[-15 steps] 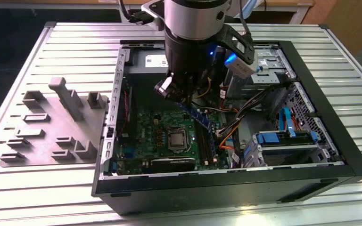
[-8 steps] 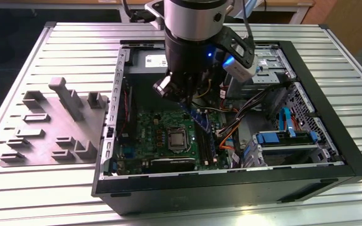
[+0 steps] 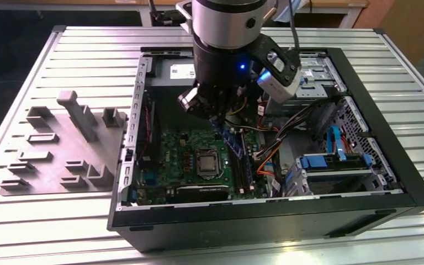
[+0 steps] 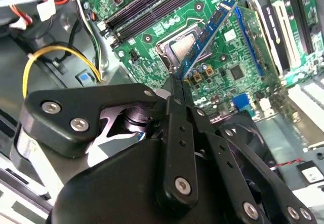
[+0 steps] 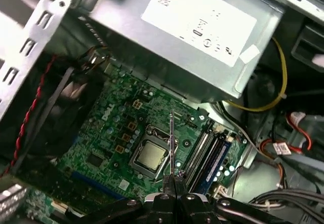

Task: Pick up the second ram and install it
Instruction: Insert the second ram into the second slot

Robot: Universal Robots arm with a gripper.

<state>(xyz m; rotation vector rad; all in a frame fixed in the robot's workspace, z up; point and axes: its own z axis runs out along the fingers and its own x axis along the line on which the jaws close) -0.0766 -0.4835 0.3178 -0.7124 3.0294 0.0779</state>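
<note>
The black two-finger gripper [image 4: 176, 84] has its jaws pinched narrow on one end of the second ram [image 4: 207, 34], a thin blue-green memory stick with black chips. The stick juts out from between them, tilted, above the green motherboard [image 4: 228, 62] and near the long black memory sockets [image 4: 147, 6], inside the open black computer case [image 3: 271, 218].

We record the computer case [image 3: 271, 212] lying open on the table [image 3: 418, 72], with the fixture plate [image 3: 57, 160] beside it at nine o'clock in the exterior view. Inside the case, the motherboard [image 3: 175, 165] lies at seven o'clock, the power supply [image 3: 179, 72] at eleven and the drive cage [image 3: 333, 165] at four. The processor socket [image 3: 207, 163] sits on the motherboard, with the memory sockets [image 3: 245, 165] just beside it at three o'clock. The gripper [image 3: 216, 113] grips the second ram [image 3: 234, 144], tilted, above the motherboard.
</note>
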